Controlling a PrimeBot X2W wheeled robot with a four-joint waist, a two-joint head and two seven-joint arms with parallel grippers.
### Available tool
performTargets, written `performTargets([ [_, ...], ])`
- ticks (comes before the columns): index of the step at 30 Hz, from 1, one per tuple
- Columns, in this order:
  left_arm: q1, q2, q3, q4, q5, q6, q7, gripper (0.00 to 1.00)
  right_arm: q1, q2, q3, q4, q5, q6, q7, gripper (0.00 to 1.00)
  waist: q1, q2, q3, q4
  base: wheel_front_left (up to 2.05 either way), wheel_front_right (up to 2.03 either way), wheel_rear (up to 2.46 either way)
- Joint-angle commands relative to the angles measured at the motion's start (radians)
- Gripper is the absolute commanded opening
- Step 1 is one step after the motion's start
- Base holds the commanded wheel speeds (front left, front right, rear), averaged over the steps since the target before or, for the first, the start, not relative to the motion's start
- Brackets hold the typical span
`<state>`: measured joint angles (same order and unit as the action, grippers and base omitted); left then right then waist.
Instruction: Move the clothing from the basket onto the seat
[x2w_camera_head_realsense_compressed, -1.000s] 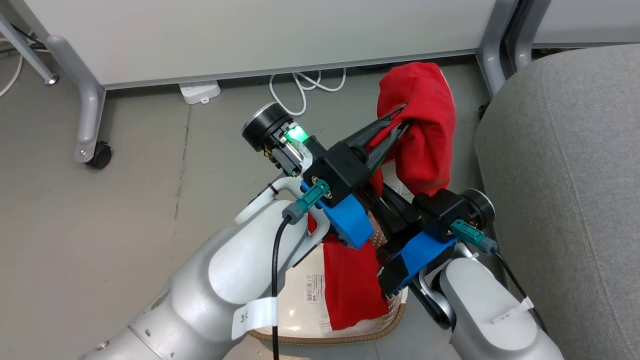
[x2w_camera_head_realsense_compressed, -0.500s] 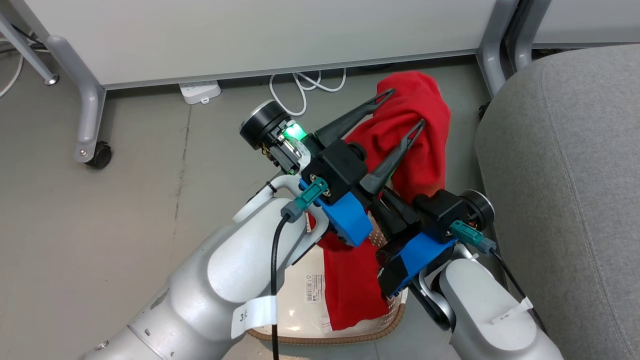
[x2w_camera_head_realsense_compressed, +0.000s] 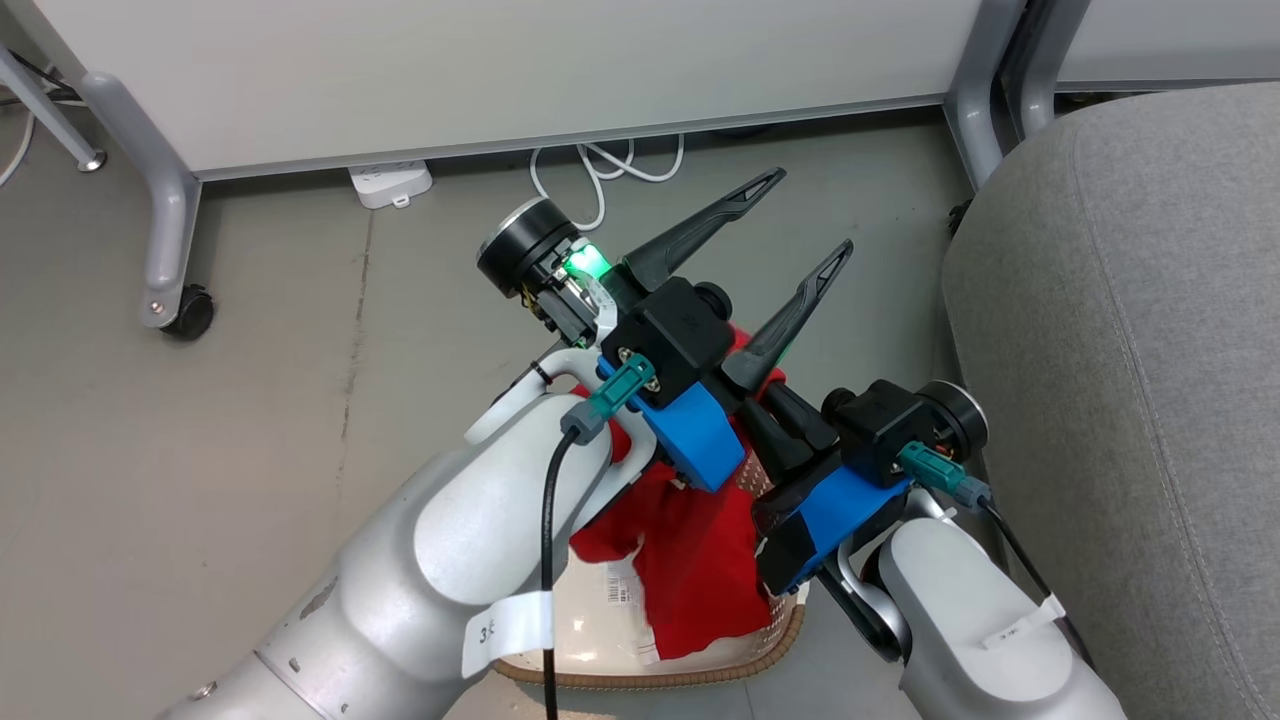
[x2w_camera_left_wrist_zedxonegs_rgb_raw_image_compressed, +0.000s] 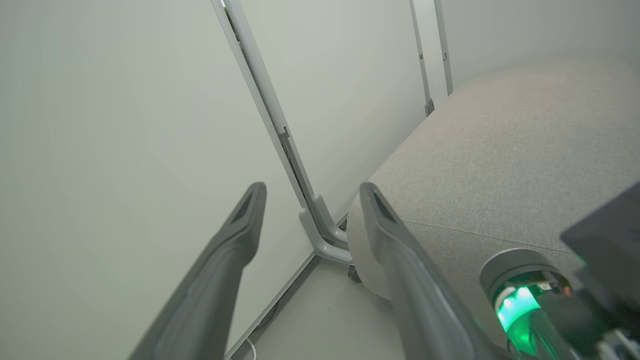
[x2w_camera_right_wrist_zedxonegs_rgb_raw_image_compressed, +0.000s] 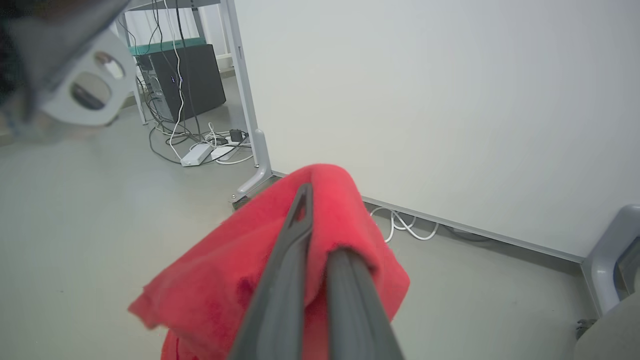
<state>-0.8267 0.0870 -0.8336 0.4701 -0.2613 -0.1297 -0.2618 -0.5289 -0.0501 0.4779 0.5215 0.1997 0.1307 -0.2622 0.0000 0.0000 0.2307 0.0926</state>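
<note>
The clothing (x2w_camera_head_realsense_compressed: 700, 560) is showing as a bright red, soft, crumpled mass. Its lower part is lying inside the basket (x2w_camera_head_realsense_compressed: 770, 645) at 6 o'clock in the head view, and its upper part is rising toward 12 o'clock under the two wrists. How many garments make up the heap is not clear, as the arms are covering much of it. In the right wrist view the cloth is looking fleecy and matte (almost towel-like). One fold is draping over the tips of the right pincer (x2w_camera_right_wrist_zedxonegs_rgb_raw_image_compressed: 320, 225), whose two dark fingers are pressing together on the fabric and gripping it. The rest is hanging down toward 7 o'clock.

The basket's cream inner wall is showing at 9 o'clock of the red heap, and the cloth is partly overlapping a barcode sticker (x2w_camera_head_realsense_compressed: 620, 590). The brown woven rim is curving along the bottom.

Just above the heap, the left pincer (x2w_camera_head_realsense_compressed: 812, 210) is standing wide open and empty, with its fingers pointing toward 1 o'clock over the bare grey floor (x2w_camera_head_realsense_compressed: 300, 420). A green light (x2w_camera_head_realsense_compressed: 588, 263) is glowing on its wrist.

The seat (x2w_camera_head_realsense_compressed: 1130, 350), light grey and woven with a seam line, is filling the 3 o'clock side, well apart from the clothing. A white power strip (x2w_camera_head_realsense_compressed: 390, 182) and a coiled white cable (x2w_camera_head_realsense_compressed: 610, 165) are lying at 12 o'clock by the pale panel.
</note>
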Motion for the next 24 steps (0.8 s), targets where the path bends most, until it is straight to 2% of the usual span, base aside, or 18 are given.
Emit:
performTargets([
  [1, 0.005, 0.002, 0.003, 0.000, 0.003, -0.002, -0.005, 1.00, -0.003, 0.000, -0.004, -0.004, -0.008, 0.000, -0.004, 0.00, 0.0000, 0.0000, 0.000, -0.002, 0.00, 0.00, 0.00],
  [11, 0.008, 0.009, 0.000, 0.006, -0.006, -0.002, -0.005, 1.00, 0.007, 0.000, -0.046, -0.019, -0.014, 0.000, -0.004, 0.00, 0.0000, 0.0000, 0.008, -0.028, 0.00, 0.00, 0.00],
  [24, 0.013, 0.028, -0.011, 0.008, -0.005, -0.002, -0.005, 1.00, 0.037, 0.000, -0.159, -0.084, -0.069, 0.000, -0.004, 0.00, 0.0000, 0.0000, 0.048, -0.113, 0.00, 0.00, 0.00],
])
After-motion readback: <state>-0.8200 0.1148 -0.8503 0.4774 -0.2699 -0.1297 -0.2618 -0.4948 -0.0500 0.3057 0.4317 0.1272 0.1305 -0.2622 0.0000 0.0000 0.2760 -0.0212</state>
